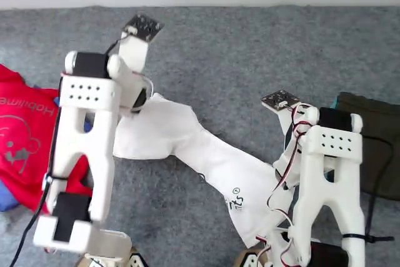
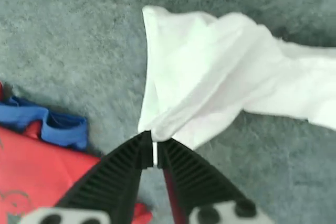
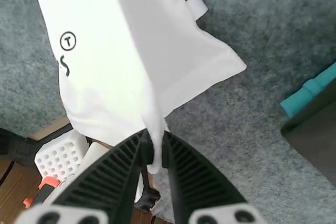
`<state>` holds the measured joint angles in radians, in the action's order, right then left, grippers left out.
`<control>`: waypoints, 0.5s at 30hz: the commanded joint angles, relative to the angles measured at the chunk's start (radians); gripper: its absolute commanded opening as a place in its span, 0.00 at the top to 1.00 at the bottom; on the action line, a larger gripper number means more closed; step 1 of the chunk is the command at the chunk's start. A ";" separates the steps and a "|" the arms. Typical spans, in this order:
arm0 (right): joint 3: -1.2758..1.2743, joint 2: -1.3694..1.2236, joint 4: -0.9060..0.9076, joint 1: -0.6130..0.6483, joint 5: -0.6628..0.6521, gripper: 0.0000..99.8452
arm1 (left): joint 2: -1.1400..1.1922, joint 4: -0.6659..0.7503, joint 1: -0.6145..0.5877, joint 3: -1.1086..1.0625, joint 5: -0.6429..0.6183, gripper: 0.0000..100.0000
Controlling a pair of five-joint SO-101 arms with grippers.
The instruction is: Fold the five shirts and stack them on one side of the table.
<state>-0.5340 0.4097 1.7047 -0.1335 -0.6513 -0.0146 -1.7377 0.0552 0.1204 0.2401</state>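
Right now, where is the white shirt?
In the high view the white shirt stretches diagonally between the red shirt at left and the dark shirt at right, its ends pinched by the left gripper and the right gripper.

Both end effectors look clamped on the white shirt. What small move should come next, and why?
The left end effector and right end effector each pinch an edge of the white shirt, which lies bunched and twisted between them, not flat enough to fold. So probably draw them apart a little to pull the cloth taut.
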 commanded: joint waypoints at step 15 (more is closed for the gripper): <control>0.035 0.021 0.033 -0.005 -0.008 0.99 | -0.213 0.028 -0.018 -0.455 0.054 0.82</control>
<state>-0.5309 0.4097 1.7323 -0.1335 -0.6513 -0.1803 -1.7192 0.0414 -0.3537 0.2877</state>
